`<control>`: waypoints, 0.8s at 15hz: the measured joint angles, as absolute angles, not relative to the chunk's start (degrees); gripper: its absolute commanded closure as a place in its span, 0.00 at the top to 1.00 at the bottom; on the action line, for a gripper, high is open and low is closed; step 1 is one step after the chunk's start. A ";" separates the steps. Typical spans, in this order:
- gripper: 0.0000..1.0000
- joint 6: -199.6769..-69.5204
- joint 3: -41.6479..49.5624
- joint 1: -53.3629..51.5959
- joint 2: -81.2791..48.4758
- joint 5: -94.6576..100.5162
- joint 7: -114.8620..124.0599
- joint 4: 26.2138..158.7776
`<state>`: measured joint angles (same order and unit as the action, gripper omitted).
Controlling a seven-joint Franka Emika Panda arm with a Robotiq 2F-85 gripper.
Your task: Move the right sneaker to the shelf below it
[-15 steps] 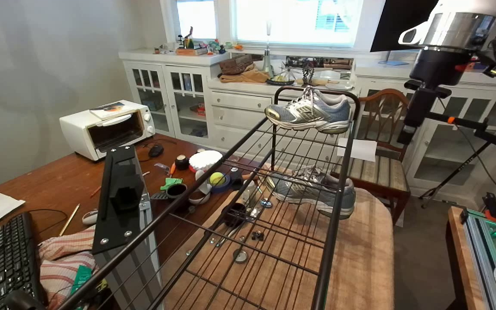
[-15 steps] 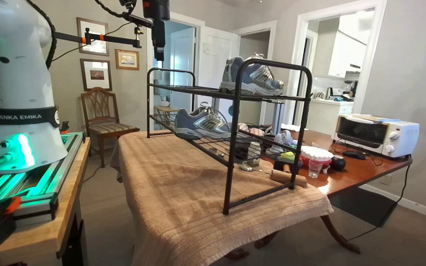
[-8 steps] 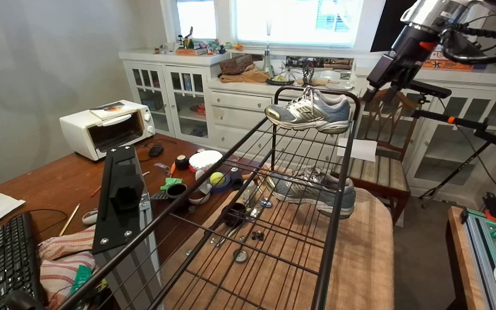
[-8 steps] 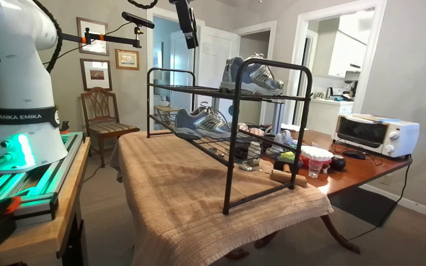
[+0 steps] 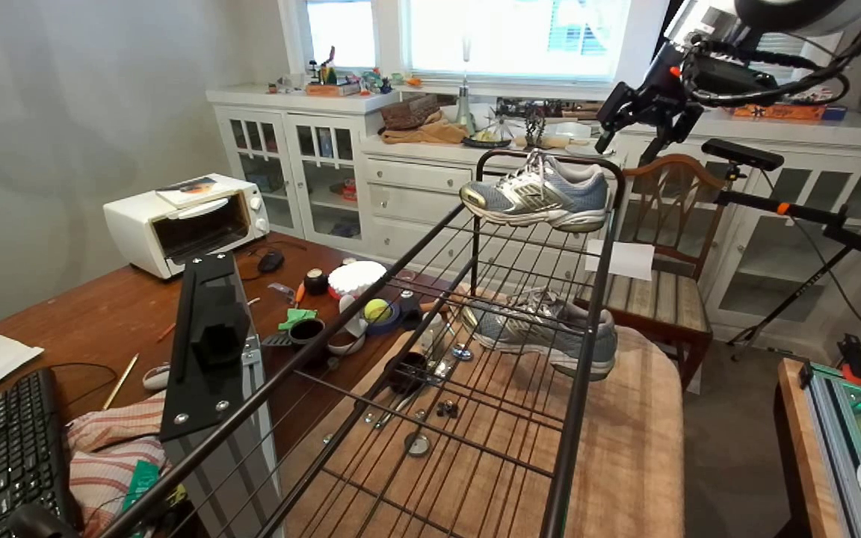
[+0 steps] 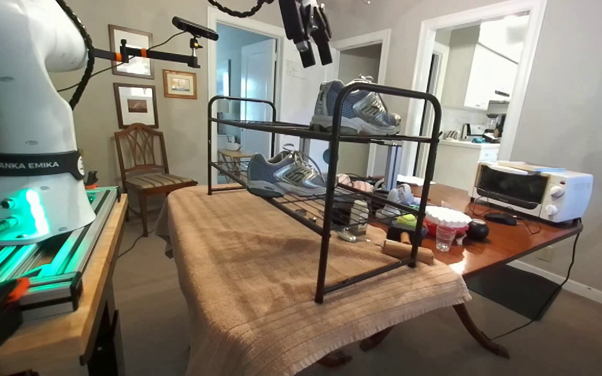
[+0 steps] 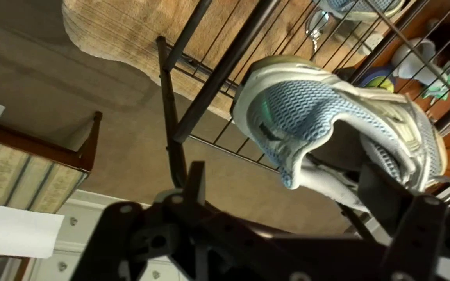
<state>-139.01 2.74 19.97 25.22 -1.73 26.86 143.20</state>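
The right sneaker, grey-blue and white, sits upright on the rack's upper wire shelf (image 6: 264,126), near one end of the rack. It shows in both exterior views (image 5: 539,198) (image 6: 358,112). The lower wire shelf (image 6: 299,214) is beneath it and holds a matching sneaker (image 6: 285,175). My gripper (image 5: 625,152) is open and empty, above and to the heel side of the upper sneaker, apart from it; it also shows in an exterior view (image 6: 316,61). In the wrist view, the sneaker's heel and opening (image 7: 299,109) lie ahead of the spread fingers (image 7: 281,175).
The rack's end hoop (image 6: 384,90) rises beside the upper sneaker. The rack stands on a towel-covered table (image 6: 238,250). Small items, including a tennis ball (image 5: 377,309), lie behind it. A wooden chair (image 5: 666,299) and a camera on a stand (image 5: 743,153) are nearby.
My gripper has swung toward the rack and the upper sneaker and turned, so that its two spread fingers now show. Both sneakers and the rack have stayed put.
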 measured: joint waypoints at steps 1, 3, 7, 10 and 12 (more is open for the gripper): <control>1.00 -139.00 2.22 20.40 23.97 -0.83 29.37 142.35; 1.00 -138.99 1.47 20.64 21.89 0.39 33.48 141.11; 1.00 -138.86 1.05 20.11 18.97 0.97 38.44 139.67; 1.00 -138.80 1.09 19.72 17.75 0.97 40.28 139.45; 1.00 -138.78 1.25 19.31 17.01 0.96 40.92 139.45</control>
